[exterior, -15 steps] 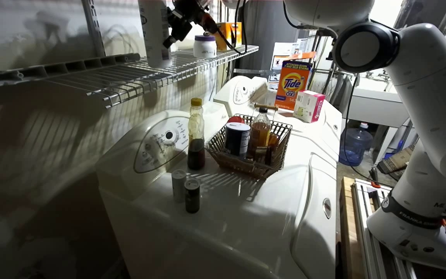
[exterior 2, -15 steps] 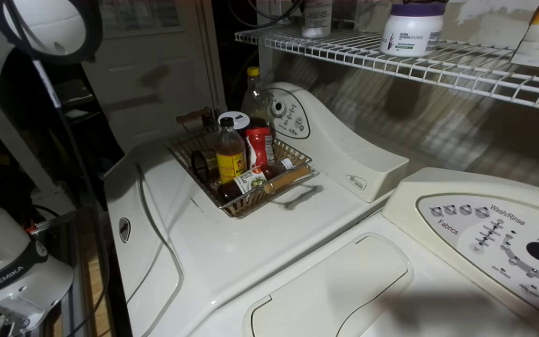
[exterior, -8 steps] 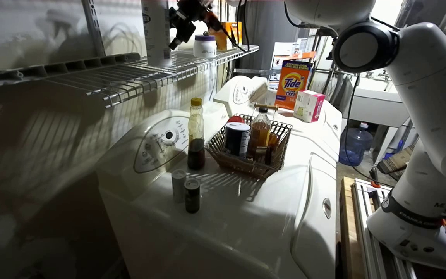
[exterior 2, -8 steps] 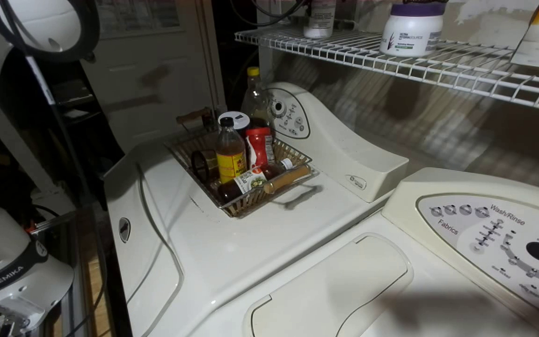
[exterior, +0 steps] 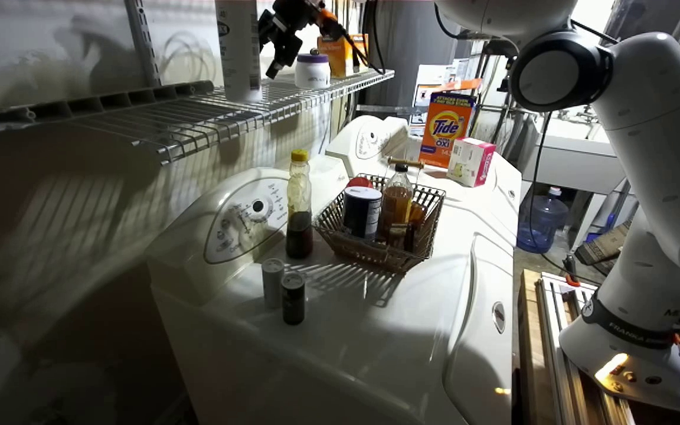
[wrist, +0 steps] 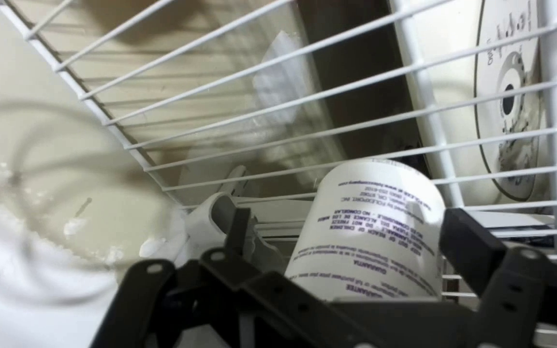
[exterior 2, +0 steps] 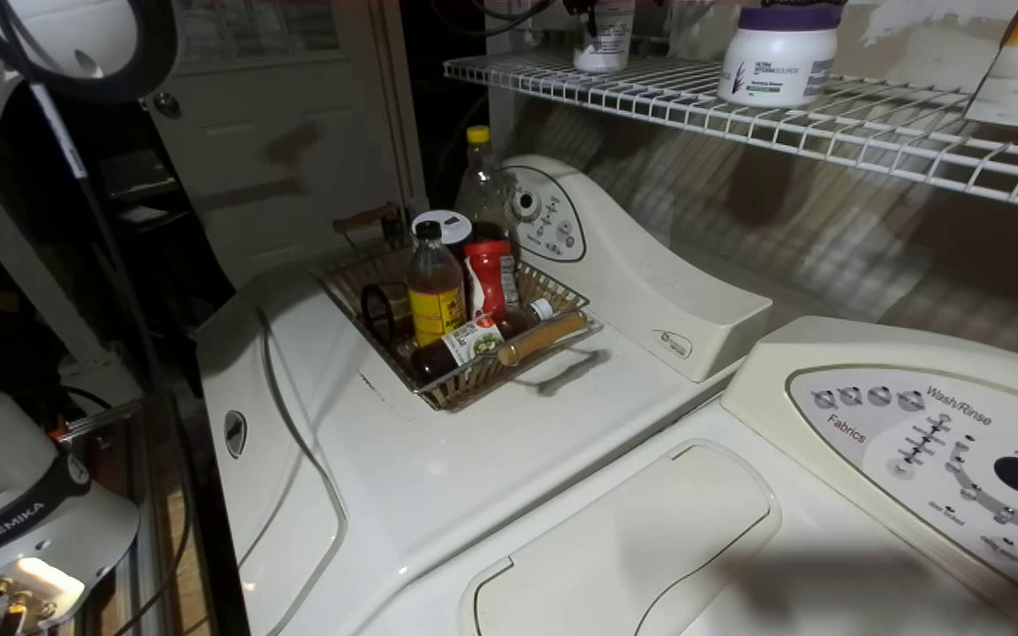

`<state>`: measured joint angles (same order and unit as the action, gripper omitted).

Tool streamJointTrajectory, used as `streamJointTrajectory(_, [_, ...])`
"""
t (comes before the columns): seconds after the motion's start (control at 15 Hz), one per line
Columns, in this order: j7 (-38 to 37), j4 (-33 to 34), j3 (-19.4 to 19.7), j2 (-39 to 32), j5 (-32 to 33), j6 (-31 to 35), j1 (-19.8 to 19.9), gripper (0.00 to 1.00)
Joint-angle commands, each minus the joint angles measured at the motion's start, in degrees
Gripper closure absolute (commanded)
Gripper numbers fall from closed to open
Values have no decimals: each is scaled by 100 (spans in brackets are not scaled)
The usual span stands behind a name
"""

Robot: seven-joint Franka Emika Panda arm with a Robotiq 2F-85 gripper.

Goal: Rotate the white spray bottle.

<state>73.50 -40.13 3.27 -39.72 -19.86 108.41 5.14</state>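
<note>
The white spray bottle (exterior: 238, 50) stands upright on the wire shelf in an exterior view; its top is cut off. Its lower part also shows in an exterior view (exterior 2: 603, 44). In the wrist view my gripper (wrist: 350, 232) is open around the bottle (wrist: 370, 227), whose label print stands upside down. The left finger (wrist: 238, 231) is apart from the bottle, with a clear gap. The right finger (wrist: 472, 246) is close beside it; I cannot tell whether it touches. Dark wrist hardware (exterior: 287, 44) shows just right of the bottle in an exterior view.
The wire shelf (exterior: 198, 127) also holds a white jar with a purple lid (exterior: 312, 72), an orange box (exterior: 340, 56) and a long grey plastic piece (exterior: 110, 103). Below, a basket (exterior: 369, 254), a tall bottle (exterior: 299, 206) and two small cans stand on the white machine.
The bottle was slightly tilted a second ago and is now upright, its label turned a little. The wrist hardware has moved slightly right, away from the bottle. A dark gripper part now shows before it.
</note>
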Motion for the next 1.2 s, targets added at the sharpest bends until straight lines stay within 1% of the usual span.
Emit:
streamJointTrajectory(0.0, [-359, -155, 233, 329, 278, -254, -123, 0])
streamJointTrajectory(0.33, [-965, -415, 303, 774, 125, -530, -151, 0])
streamJointTrajectory(0.53, [-1385, -687, 260, 1080, 19, -447, -173, 0])
streamJointTrajectory(0.67, [-1688, -1008, 312, 1355, 99, -238, -248, 0])
streamJointTrajectory(0.87, [-2110, -1758, 318, 1879, 74, 206, -325, 0])
streamJointTrajectory(1.13, [-2623, -2809, 313, 2408, 35, 1128, -458, 0])
